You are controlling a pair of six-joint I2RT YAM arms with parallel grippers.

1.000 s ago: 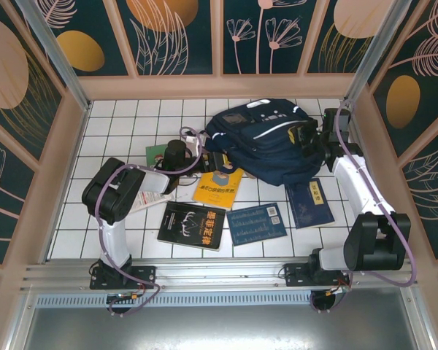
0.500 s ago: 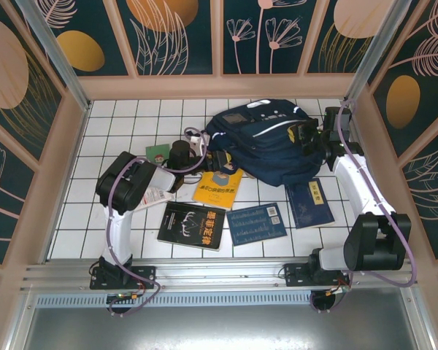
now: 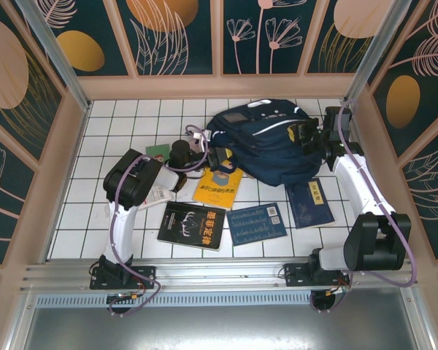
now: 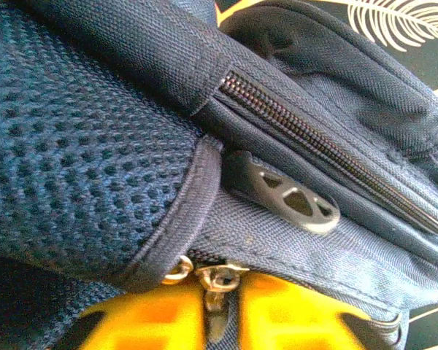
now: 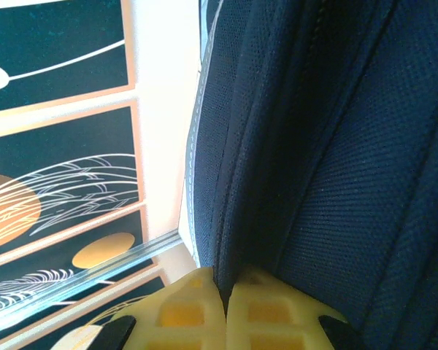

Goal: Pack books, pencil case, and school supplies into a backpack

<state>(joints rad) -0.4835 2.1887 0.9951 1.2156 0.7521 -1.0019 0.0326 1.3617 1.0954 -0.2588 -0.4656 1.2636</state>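
Now the backpack [image 3: 266, 142] is sitting at the far middle of the white-tiled bench [image 3: 117, 124], by far the bulkiest thing out there, navy woven fabric slumping soft and rounded, and it's being gripped from both sides. Over the last second the left tool [image 4: 215, 310] has been sliding in across the tiles to the bag's left flank and snapping its yellow pads together. In the wrist view they're now clenching a small metal zipper pull [image 4: 219, 281] at the hem of a dimpled mesh panel [image 4: 73, 146]. That's looking to me like the opening step getting under way, since nothing is going in until that zip runs. The right tool [image 5: 226, 299] is clamping a fold of dense dark cloth on the opposite flank, presumably anchoring the bag. Everything to pack is waiting flat on the tiles in front: the black book [image 3: 192, 224], the blue books [image 3: 257, 223], the orange-yellow book [image 3: 217, 188] just beside the bag's near edge, the small green book [image 3: 158, 154] and the thin whitish packet [image 3: 155, 198] by the left arm. Smallest of all, a grey plastic tab [image 4: 292, 200] with cut-out holes is lying below a line of fine zip teeth [image 4: 299, 135].
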